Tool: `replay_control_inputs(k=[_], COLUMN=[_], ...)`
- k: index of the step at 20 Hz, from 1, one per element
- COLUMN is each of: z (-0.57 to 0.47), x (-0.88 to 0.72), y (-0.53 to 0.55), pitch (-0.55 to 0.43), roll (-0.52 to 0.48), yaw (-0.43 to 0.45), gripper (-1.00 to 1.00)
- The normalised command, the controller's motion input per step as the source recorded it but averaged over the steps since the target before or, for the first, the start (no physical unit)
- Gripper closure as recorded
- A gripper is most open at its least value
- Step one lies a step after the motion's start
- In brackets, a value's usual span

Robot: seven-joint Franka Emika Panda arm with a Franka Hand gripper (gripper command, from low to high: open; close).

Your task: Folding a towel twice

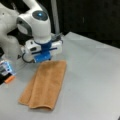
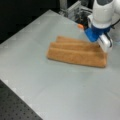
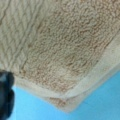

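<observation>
Towel (image 1: 46,83) lies folded into a long strip on the grey tabletop (image 1: 90,75); the claw (image 1: 44,58) sits at its upper end, whether spread or pinching I can't tell.

Jaws of the gripper (image 1: 45,59), hidden by its blue-and-white body.

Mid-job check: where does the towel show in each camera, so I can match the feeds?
Front view: the towel, folded into a long strip, lies left of centre, running from the gripper toward the bottom left.
Front view: towel lies above centre, gripper at its right end.
Wrist view: towel fills most of the picture.
Shared landmark: the gripper's blue part at one short end.
</observation>
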Motion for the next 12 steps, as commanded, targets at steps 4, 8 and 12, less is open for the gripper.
replay_control_inputs(k=[4,8,12], z=[0.05,0.31,0.49], x=[-0.17,-0.17,0.09], y=[0.06,0.14,0.3], pitch=[0.008,0.086,0.073], roll=[0.163,0.119,0.024], yaw=[-0.084,-0.07,-0.04], gripper=[-1.0,-1.0,-1.0])
